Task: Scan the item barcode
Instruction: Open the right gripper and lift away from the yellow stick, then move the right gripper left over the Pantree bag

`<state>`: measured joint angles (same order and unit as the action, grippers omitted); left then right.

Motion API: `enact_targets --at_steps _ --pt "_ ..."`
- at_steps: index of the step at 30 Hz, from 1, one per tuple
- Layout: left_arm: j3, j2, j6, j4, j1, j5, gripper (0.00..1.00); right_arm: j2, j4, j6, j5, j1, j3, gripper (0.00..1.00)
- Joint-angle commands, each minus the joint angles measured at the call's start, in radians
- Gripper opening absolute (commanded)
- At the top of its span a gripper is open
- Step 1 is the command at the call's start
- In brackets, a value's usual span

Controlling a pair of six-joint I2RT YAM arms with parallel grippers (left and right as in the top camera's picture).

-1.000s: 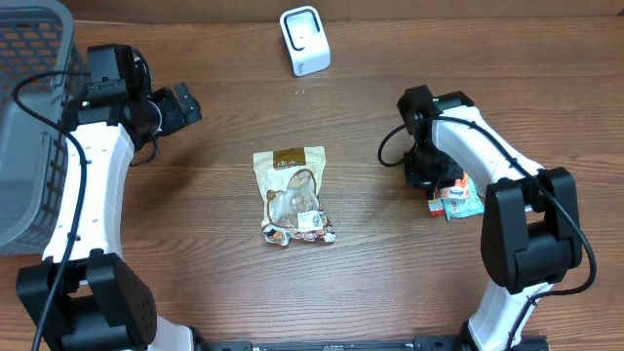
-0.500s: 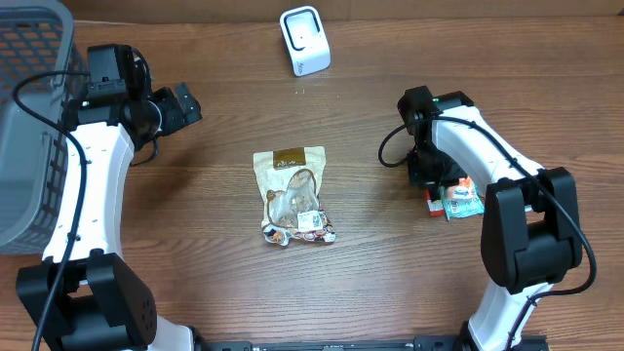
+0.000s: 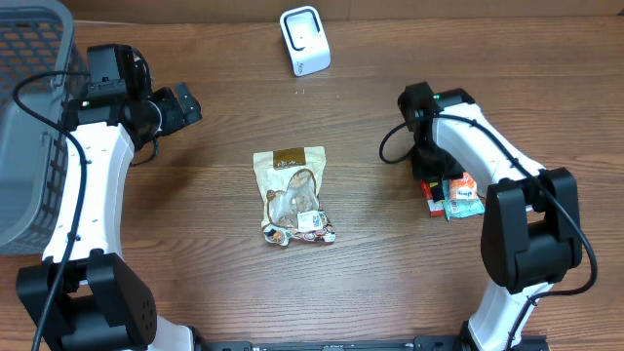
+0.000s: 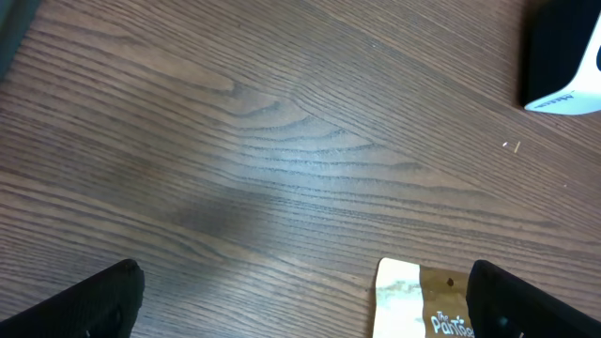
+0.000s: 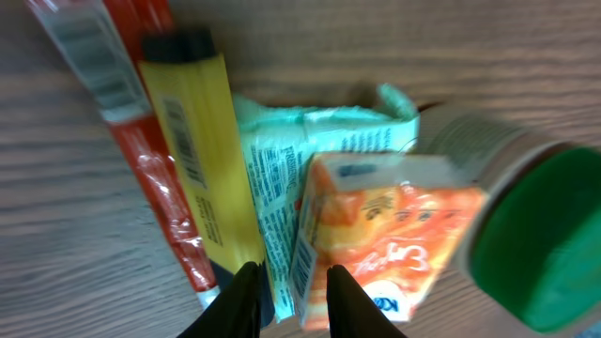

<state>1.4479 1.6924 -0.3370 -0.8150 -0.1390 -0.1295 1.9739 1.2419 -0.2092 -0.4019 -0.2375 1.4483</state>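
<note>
The right gripper (image 5: 289,296) stood low over a small heap of goods near the right edge of the desk (image 3: 370,283), about midway between its far and near edges. Its jaws were narrow, set on either side of the seam where a teal pouch (image 5: 282,178) met an orange carton (image 5: 376,235). Whether they already pinched either one could not be told from the wrist view. A yellow tube (image 5: 188,150) lay just to one side of the pouch, touching it, with a red packet (image 5: 141,160) beyond. A green-capped bottle (image 5: 535,244) sat on the other side of the carton. The tube, packet and pouch all ran lengthwise away from the fingertips, so the jaws closed across their long axes.

The item to be scanned was most likely the pouch or the carton. The white barcode scanner (image 3: 304,40) stood at the far edge of the desk, near its middle, well apart from the heap. From the right gripper it lay toward the far edge and to the left. That arm was plainly the nearer one to the heap.

The left gripper (image 3: 187,105) hung wide and empty near the far left corner, beside the grey basket (image 3: 29,117). A snack bag (image 3: 290,194) lay at the middle of the desk, untouched.
</note>
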Motion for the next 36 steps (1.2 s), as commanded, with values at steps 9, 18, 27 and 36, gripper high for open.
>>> enact_targets --at_steps 9,18,27,36 --pt "-0.005 -0.012 -0.003 0.001 0.003 0.007 1.0 0.001 -0.024 0.0 0.531 -0.037 0.294 0.37" --pt "-0.005 -0.012 -0.003 0.001 0.003 0.007 1.0 0.016 -0.133 -0.016 0.751 -0.12 0.254 0.4" --pt "-0.005 -0.012 -0.003 0.001 0.003 0.007 1.0 0.054 -0.238 -0.18 0.657 -0.236 0.165 0.41" --pt "-0.005 -0.012 -0.003 0.001 0.003 0.007 1.0 0.054 -0.183 -0.193 0.735 -0.306 0.028 0.4"
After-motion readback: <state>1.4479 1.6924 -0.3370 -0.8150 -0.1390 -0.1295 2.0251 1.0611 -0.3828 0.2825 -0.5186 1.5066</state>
